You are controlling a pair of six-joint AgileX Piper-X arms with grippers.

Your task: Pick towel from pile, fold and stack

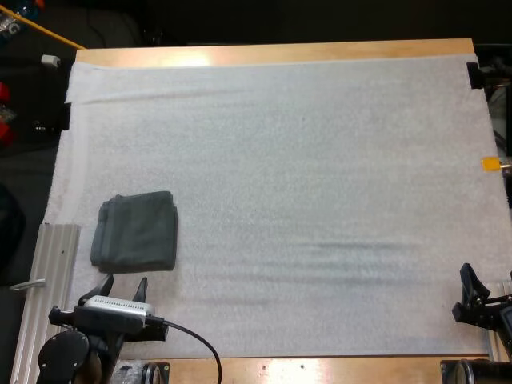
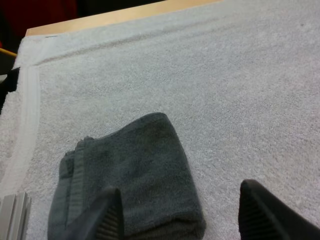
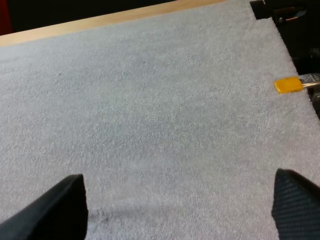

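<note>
One dark grey-green towel (image 1: 134, 232) is seen on the white mat (image 1: 320, 184), folded into a flat, squarish pad. It is laid near the mat's left edge, toward the near side, just beside a ribbed metal rail (image 1: 50, 272) that is fixed along the table (image 1: 272, 54).

And the left gripper (image 1: 124, 282) is parked right in front of that towel, just short of its near edge. Its two black fingers are spread apart with nothing pinched between them. From the left wrist camera, one finger is seen over the towel's near edge and the other over bare mat beside it. That first finger is not touching the cloth. The folded layers are visible along the towel's left side, and the far corner is rounded over.

Over on the other side, the right gripper (image 3: 176, 212) is held wide open above bare mat, its fingers set far apart and nothing between them. In the overhead shot it is placed at the mat's near right corner, well apart from the towel.
</note>
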